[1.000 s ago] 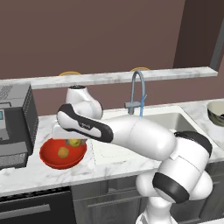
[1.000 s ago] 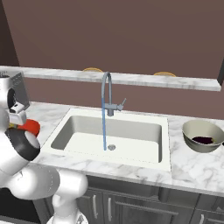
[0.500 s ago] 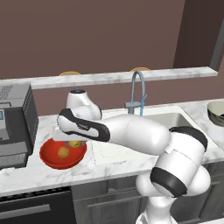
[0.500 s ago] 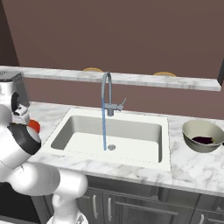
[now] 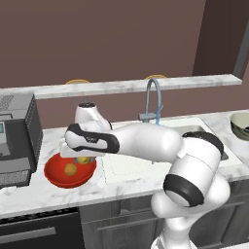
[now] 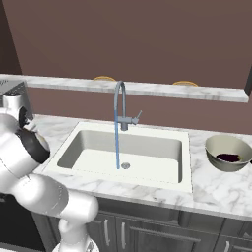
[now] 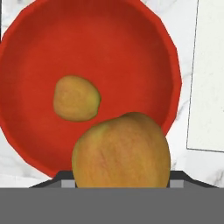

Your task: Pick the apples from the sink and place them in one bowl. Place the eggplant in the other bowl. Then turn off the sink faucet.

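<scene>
Red bowl [image 7: 26, 57] across most of the hand view, on the marble surface [image 5: 29, 194]; at lower left of the left base view. One apple [image 7: 76, 98] lying inside it, left of centre. Second apple [image 7: 121, 151] large at bottom centre of the hand view, gripped between the jaws of the gripper [image 5: 83, 159], held above the bowl's near side. Grey bowl [image 6: 227, 153] at right of the right base view, dark eggplant [image 6: 229, 157] inside. White sink [image 6: 147, 152] at centre, faucet [image 6: 119, 106] behind it, thin blue stream falling to the drain.
</scene>
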